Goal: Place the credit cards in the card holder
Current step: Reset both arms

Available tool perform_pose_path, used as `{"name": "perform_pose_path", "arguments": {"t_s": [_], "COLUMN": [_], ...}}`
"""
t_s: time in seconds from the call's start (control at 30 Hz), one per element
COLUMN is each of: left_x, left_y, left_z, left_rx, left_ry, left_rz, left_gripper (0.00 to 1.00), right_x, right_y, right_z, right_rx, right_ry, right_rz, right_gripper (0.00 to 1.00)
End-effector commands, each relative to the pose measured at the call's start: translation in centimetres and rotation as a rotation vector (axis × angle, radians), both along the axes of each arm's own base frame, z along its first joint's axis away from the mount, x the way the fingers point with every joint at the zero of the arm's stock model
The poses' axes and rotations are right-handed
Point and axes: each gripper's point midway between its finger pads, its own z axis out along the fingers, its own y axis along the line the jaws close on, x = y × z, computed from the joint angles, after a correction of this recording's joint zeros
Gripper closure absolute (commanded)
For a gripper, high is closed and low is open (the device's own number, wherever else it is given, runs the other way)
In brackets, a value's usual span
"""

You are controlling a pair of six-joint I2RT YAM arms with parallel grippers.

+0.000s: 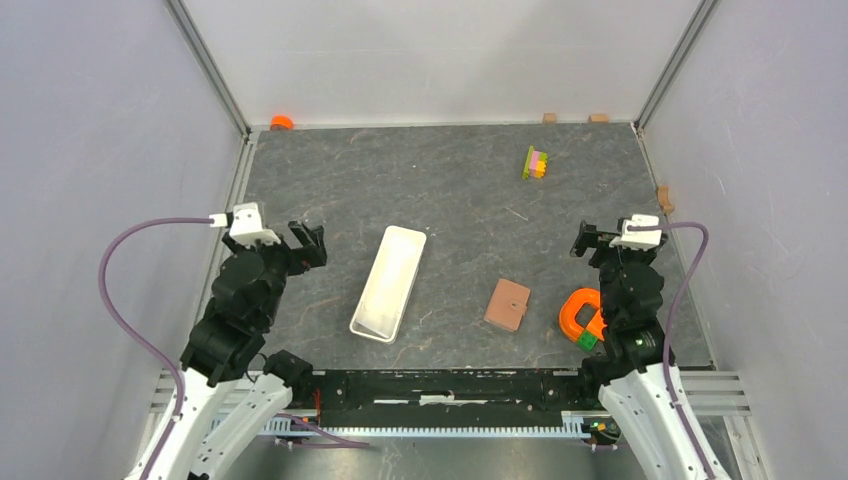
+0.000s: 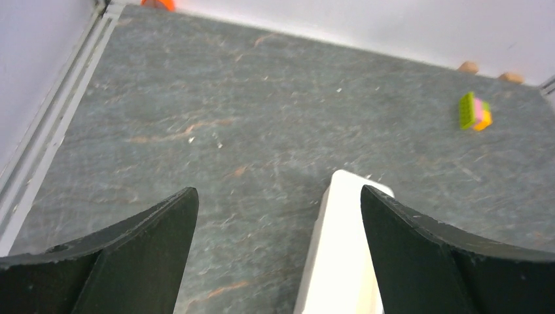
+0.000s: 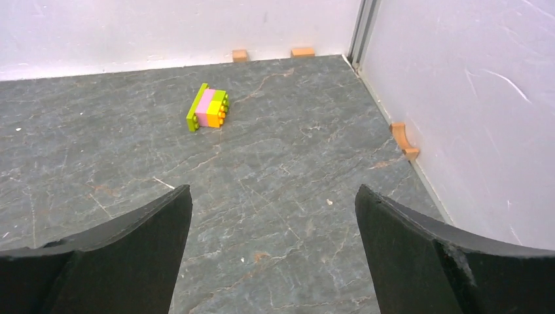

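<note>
At the left, the left gripper hangs over the dark desk with its jaws spread wide and nothing between them; its wrist view shows bare desk in the gap and, just to the right, the far end of the white tray. In the overhead view that tray runs lengthwise from near to far with a slight lean to the right, and lies just beside the left jaws. I cannot make out the credit cards in any view. They may lie pale against the tray's floor, but that is a guess. Further right sits the card holder, a small reddish-brown square, closed and flat on the desk, turned a little off square, well apart from the tray. Beside it to the right is an orange horseshoe-shaped object, close against the right arm. The right gripper also has its jaws spread wide and empty, pointing toward the far wall and the coloured brick stack. The card holder lies nearer than these jaws and to their left, so the right arm is the closer one to it, and the left arm to the tray.
</note>
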Motion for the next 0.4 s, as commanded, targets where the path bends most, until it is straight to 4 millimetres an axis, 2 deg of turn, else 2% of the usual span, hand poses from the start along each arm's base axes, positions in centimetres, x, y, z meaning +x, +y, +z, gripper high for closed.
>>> {"name": "perform_pose_path", "arguments": {"t_s": [0.0,0.1,0.37], "left_x": [-0.53,-0.6,-0.02], "left_y": [1.85,1.49,1.37], "left_z": [-2.65,-1.98,-2.85], "left_rx": [0.097,0.077,0.11], "left_ry": [0.029,-0.009,0.052], "left_rz": [0.06,0.038,0.045], "left_gripper": [0.0,0.0,0.0], "right_x": [-0.59,-0.92,-0.81], "right_y": [-0.72,-1.07,-0.92], "right_z": [1.59,1.81,1.92], "right_rx": [-0.052,-0.054,-0.051], "right_ry": [-0.124,-0.133,-0.141], "right_rz": [-0.017,-0.034,-0.027], "right_gripper": [0.02,0.02,0.02]}}
